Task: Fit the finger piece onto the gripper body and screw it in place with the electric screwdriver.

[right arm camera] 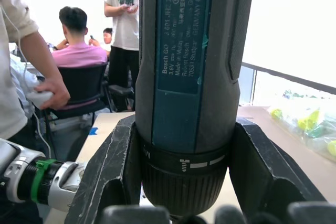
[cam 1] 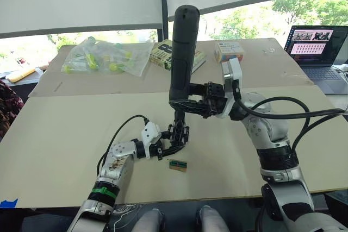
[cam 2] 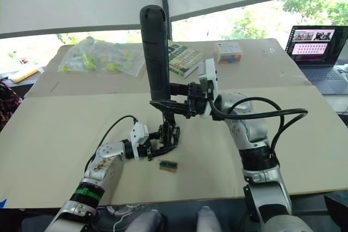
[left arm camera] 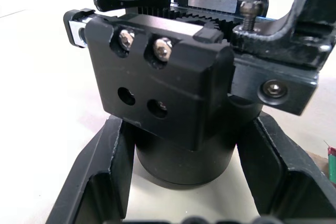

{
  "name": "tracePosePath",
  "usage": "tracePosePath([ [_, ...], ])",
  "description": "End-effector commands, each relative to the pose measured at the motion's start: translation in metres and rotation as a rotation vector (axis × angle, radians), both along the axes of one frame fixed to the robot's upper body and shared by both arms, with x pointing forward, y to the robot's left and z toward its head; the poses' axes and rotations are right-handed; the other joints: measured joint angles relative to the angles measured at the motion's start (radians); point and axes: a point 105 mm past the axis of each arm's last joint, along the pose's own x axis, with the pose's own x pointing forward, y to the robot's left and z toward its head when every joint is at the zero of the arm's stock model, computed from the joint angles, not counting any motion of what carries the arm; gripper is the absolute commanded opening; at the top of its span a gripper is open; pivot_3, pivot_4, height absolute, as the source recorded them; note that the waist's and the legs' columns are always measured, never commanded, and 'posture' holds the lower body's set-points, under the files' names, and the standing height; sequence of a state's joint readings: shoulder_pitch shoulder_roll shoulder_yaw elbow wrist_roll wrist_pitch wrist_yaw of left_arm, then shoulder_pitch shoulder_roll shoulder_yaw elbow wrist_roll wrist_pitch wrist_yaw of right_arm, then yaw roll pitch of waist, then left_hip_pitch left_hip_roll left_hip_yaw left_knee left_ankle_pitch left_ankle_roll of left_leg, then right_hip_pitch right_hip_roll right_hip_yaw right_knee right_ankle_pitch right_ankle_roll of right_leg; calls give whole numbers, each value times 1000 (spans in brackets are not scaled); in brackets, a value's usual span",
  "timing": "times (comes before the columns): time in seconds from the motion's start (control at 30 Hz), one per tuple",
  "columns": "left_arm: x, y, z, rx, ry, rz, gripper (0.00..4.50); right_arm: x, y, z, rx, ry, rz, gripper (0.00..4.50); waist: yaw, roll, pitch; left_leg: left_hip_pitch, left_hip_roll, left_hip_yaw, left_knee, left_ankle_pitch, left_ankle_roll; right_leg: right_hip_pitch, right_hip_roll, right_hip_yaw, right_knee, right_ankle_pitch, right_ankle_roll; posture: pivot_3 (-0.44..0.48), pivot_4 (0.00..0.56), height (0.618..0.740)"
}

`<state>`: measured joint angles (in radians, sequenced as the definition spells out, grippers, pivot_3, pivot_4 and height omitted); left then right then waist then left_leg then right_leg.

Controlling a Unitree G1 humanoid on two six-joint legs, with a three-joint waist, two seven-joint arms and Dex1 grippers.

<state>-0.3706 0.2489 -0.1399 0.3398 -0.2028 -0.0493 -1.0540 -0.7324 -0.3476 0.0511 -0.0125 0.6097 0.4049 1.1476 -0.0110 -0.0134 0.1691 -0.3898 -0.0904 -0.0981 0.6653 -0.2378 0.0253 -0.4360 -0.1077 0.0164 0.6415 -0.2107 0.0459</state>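
Gripper body (cam 1: 176, 134) mid-table (cam 1: 65, 134), edges well apart

A pale tan counter (cam 1: 65, 134) carries everything. Near its front edge lies a small green-and-brown block (cam 1: 178, 164), just beside the gripper body (cam 1: 178, 134), whose round base rests on the surface. Along the far side lie a clear bag of yellow-green items (cam 1: 106, 56), a book (cam 1: 182, 55) (lying flat, slightly askew), a small box (cam 1: 229, 51) and an open laptop (cam 1: 318, 52).
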Motion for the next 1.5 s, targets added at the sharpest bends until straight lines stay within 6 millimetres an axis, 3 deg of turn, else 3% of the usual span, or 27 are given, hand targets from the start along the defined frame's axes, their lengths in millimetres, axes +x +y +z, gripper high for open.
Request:
tracePosePath([
  [0.03,-8,-4,-21,12,76,-7,2325,-11,-1,15,32,-53,26,1924,1,0,0,0,0,0,0,0,0,0,0,0,0,0,0,0,150,740],
  [1.5,-2,-3,-23,19,76,8,2325,-2,8,-9,-49,-8,-8,1924,6,0,-1,11,0,0,0,0,0,12,0,-1,-2,0,1,0,150,740],
])
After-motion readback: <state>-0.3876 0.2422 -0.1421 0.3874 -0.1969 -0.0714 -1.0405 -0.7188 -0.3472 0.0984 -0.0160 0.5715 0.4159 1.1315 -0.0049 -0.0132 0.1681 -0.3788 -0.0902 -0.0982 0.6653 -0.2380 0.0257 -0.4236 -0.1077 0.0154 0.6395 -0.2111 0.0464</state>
